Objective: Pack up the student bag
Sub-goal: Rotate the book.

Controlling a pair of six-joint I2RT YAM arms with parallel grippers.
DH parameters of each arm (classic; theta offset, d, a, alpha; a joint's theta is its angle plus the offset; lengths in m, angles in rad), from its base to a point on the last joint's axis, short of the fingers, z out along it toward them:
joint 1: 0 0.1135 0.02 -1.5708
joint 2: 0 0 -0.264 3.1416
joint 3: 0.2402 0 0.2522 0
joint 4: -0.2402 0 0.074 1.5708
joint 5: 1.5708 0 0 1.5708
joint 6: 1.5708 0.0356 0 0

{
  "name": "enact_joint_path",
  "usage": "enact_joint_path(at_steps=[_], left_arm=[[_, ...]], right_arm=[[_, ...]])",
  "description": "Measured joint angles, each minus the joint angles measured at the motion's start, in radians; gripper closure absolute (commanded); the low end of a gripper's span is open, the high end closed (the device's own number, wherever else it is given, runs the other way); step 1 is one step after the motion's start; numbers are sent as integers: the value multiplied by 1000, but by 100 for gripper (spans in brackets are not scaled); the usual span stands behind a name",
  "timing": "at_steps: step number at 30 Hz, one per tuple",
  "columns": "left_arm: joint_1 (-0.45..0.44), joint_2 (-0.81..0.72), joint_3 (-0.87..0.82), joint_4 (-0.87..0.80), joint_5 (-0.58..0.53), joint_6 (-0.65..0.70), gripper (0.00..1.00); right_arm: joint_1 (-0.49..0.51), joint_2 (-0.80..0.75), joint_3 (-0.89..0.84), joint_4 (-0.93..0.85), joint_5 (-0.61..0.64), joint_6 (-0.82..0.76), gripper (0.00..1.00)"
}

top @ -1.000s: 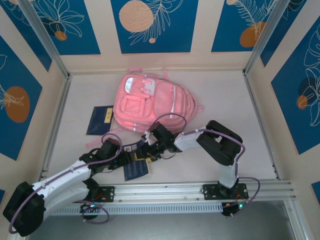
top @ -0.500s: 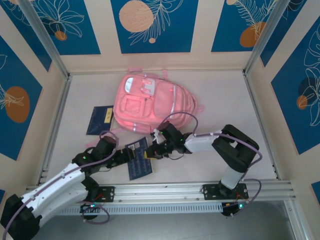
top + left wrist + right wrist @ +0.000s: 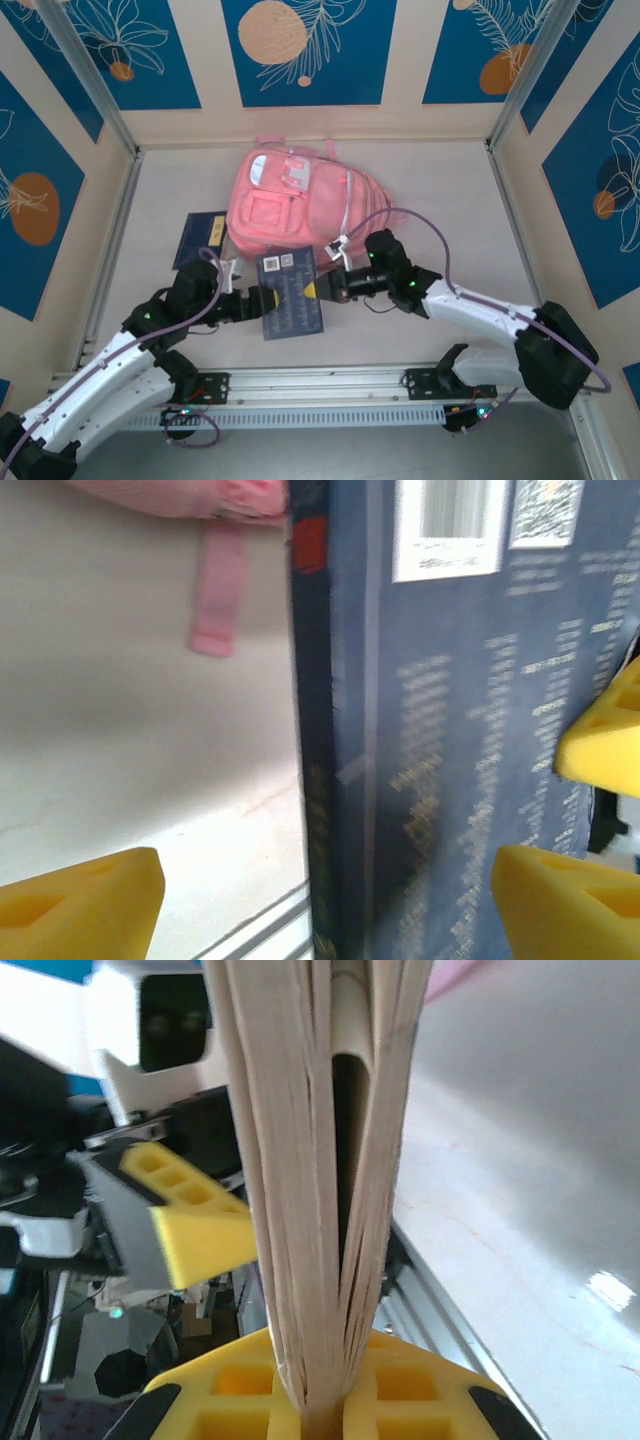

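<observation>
So the setup is a pale beige table point(image 3: 440, 220) boxed in by cream walls point(image 3: 405, 60) with blue leaf-print panels and orange circles, aluminium posts in the corners and a metal rail point(image 3: 380, 385) along the near edge. The student bag point(image 3: 295, 205) lies flat with its pockets up, just beyond both grippers. Its long axis runs left to right with a slight tilt, carry loop toward the right and bottom end toward the left. The right gripper point(image 3: 322, 289) is clamped on a navy book point(image 3: 290, 295), and its wrist view shows the page edges pinched between the yellow pads point(image 3: 250, 1390). The left gripper point(image 3: 252, 303) sits at the book's other side with its jaws spread wide, spine between them, one fingertip point(image 3: 80, 900) well clear of the cover. A second navy book point(image 3: 200, 240) lies flat beyond the left gripper, beside the bag. The held book hides part of the bag's near edge from above. In the left wrist view the bag is cut off to a pink sliver plus a strap end point(image 3: 220, 600), and the cover print is too blurry to read.
</observation>
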Motion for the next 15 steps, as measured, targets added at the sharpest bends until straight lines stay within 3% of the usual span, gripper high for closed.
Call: enact_joint_path(at_steps=[6,11,15], left_arm=[[0,44,11,180,176,-13,34],[-2,45,11,352,279,-53,65],[-3,43,7,402,290,-59,93]], right_arm=[[-13,-86,-4,6,-46,0,100],[-19,-102,-17,11,-59,6,99],[-21,-116,-18,17,-63,11,96]])
